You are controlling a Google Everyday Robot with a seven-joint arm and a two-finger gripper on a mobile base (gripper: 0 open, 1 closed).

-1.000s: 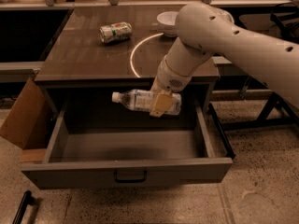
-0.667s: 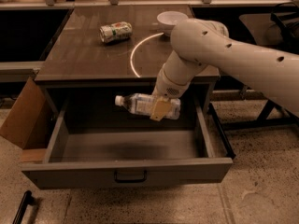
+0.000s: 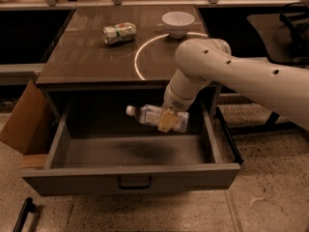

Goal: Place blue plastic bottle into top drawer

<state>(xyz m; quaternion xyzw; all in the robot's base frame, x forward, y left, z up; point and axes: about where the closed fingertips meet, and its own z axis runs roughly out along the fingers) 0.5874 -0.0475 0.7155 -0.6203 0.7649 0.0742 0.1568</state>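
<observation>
The gripper hangs over the open top drawer, right of centre. Its fingers clamp the blue plastic bottle, which lies level above the drawer floor, cap pointing left.

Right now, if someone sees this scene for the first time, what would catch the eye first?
The big white robot arm reaches in from the right, its tool clamped on a small clear plastic bottle with a white cap and pale blue label, held sideways in the air above the open wide grey metal drawer. Behind, on the dark tabletop, a dented green-and-white can lies on its side, left of a white bowl.
</observation>
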